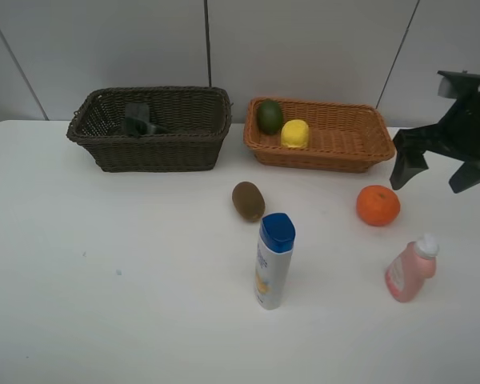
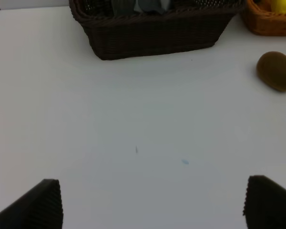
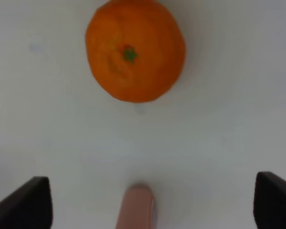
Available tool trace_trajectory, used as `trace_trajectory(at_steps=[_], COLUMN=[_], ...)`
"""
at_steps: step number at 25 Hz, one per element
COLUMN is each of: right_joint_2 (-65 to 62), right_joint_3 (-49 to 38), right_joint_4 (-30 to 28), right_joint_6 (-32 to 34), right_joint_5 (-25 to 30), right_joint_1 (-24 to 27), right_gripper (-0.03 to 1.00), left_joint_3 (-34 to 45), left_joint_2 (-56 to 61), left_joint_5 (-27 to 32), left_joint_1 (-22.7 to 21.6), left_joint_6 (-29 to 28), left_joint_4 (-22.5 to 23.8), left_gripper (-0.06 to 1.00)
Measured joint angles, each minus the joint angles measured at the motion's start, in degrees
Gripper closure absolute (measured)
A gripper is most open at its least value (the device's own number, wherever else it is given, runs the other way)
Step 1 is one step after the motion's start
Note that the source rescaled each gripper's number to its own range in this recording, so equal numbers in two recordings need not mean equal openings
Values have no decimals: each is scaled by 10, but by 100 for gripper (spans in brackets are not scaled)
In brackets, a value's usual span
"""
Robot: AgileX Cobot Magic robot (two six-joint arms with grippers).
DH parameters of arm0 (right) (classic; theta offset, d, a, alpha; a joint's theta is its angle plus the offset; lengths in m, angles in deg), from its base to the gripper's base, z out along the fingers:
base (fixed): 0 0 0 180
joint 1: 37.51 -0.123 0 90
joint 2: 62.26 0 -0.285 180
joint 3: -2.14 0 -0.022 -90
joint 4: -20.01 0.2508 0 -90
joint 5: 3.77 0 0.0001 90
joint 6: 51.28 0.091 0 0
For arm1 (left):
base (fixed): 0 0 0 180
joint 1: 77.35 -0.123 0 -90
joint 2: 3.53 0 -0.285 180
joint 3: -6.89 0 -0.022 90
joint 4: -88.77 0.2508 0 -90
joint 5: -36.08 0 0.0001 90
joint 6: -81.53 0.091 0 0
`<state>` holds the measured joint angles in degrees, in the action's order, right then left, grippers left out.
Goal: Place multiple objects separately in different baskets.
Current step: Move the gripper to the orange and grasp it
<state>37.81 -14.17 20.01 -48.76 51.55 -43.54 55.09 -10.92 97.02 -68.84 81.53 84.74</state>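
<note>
The dark brown basket [image 1: 156,152] holds a dark green object [image 1: 138,120] that I cannot make out. In the light orange basket [image 1: 320,158] lie a dark green fruit [image 1: 270,116] and a yellow lemon [image 1: 295,134]. On the table are a brown kiwi [image 1: 248,201], an orange [image 1: 378,205], an upright white blue-capped bottle [image 1: 274,261] and a pink bottle [image 1: 412,270]. My right gripper [image 1: 438,170] hangs open and empty, right of the orange [image 3: 135,50]. My left gripper [image 2: 152,205] is open over bare table, short of the dark basket [image 2: 157,33] and kiwi [image 2: 276,71].
The white table [image 1: 104,280] runs back to a panelled wall right behind both baskets. Part of the pink bottle shows between the right fingers in the right wrist view. A corner of the orange basket [image 2: 264,26] shows in the left wrist view.
</note>
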Motion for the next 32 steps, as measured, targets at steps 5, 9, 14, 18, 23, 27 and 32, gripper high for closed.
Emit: trace_trajectory(at_steps=[5, 9, 14, 18, 23, 27, 32], right_joint_2=[80, 128, 173, 195, 226, 250, 272], right_joint_3=[42, 67, 97, 107, 108, 108, 108], right_joint_4=[-19, -20, -15, -9, -20, -23, -23], right_joint_6=[-10, -25, -31, -31, -32, -32, -32], right_joint_5=[-15, -31, -44, -53, -65, -77, -100], right_joint_1=[-19, -19, -19, -19, -19, -19, -19], right_gripper=[-3, -3, -3, -3, -3, -3, -3], left_joint_3=[0, 0, 0, 0, 0, 0, 0], left_joint_2=[0, 0, 0, 0, 0, 0, 0], left_joint_5=[0, 0, 0, 0, 0, 0, 0], left_joint_1=[0, 0, 0, 0, 0, 0, 0], left_joint_6=[0, 0, 0, 0, 0, 0, 0], left_joint_4=[0, 0, 0, 0, 0, 0, 0], left_gripper=[-6, -6, -6, -6, -6, -6, -6])
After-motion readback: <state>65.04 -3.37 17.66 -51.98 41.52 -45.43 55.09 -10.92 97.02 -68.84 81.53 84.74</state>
